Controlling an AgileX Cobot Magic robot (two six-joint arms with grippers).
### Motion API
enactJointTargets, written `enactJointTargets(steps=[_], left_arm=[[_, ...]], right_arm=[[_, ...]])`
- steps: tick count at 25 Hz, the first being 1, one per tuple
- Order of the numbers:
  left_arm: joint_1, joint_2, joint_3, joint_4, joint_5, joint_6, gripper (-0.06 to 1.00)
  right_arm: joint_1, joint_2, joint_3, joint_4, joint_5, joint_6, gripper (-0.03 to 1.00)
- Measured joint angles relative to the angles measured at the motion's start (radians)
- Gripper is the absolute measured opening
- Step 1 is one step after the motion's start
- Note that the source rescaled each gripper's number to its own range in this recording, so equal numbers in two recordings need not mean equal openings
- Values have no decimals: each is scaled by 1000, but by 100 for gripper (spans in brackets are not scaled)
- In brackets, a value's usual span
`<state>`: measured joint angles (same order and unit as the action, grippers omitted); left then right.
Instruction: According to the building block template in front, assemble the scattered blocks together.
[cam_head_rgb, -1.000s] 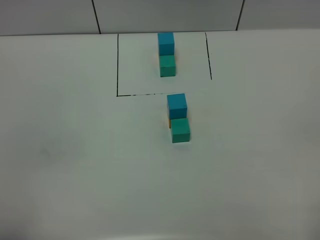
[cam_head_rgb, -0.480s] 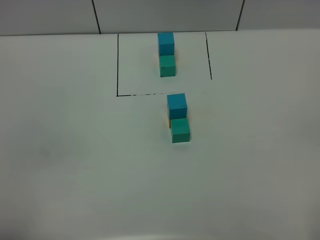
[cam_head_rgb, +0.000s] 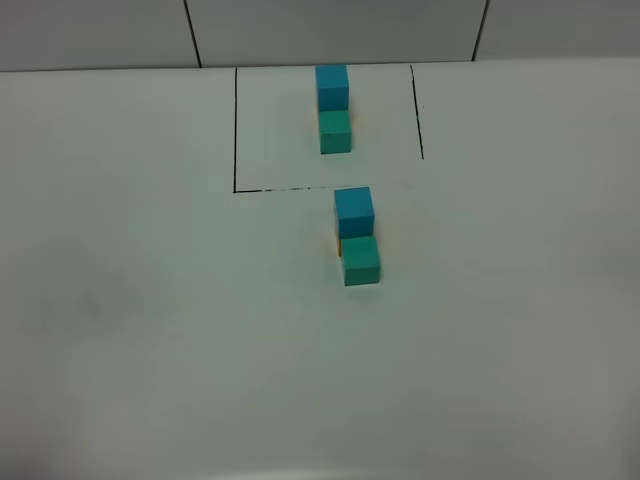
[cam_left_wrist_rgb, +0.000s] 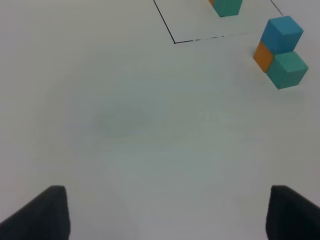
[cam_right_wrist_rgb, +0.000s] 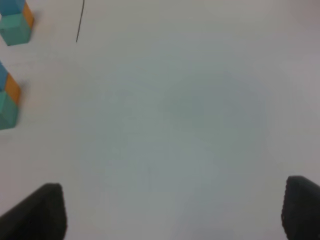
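The building block template (cam_head_rgb: 334, 110), a blue cube above a teal-green one, sits inside a black drawn rectangle at the table's far side. Just in front of the rectangle stand the scattered blocks, joined together: blue cube (cam_head_rgb: 354, 211), teal-green cube (cam_head_rgb: 361, 261), and a sliver of orange cube (cam_head_rgb: 340, 243) behind them. The left wrist view shows the same cluster, blue (cam_left_wrist_rgb: 283, 34), orange (cam_left_wrist_rgb: 262, 56) and green (cam_left_wrist_rgb: 287, 70), far from my left gripper (cam_left_wrist_rgb: 170, 215), which is open and empty. My right gripper (cam_right_wrist_rgb: 170, 212) is open and empty too, with the cluster (cam_right_wrist_rgb: 7, 100) at the picture's edge.
The white table (cam_head_rgb: 150, 330) spreads wide around the blocks. A tiled wall (cam_head_rgb: 330, 30) rises behind its far edge. The rectangle's black line (cam_head_rgb: 235, 130) runs left of the template. Neither arm appears in the exterior high view.
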<state>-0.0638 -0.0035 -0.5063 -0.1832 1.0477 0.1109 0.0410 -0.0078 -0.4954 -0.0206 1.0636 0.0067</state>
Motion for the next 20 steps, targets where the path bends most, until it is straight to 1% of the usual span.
enactJointTargets(steps=[3,13,20], left_arm=[[0,0,0,0,0,0,78],[0,0,0,0,0,0,78],[0,0,0,0,0,0,78]], right_arm=[[-8,0,0,21,-1,-16,76],[-8,0,0,29,-1,-36,75],[-7,0,0,32,-1,-37,68]])
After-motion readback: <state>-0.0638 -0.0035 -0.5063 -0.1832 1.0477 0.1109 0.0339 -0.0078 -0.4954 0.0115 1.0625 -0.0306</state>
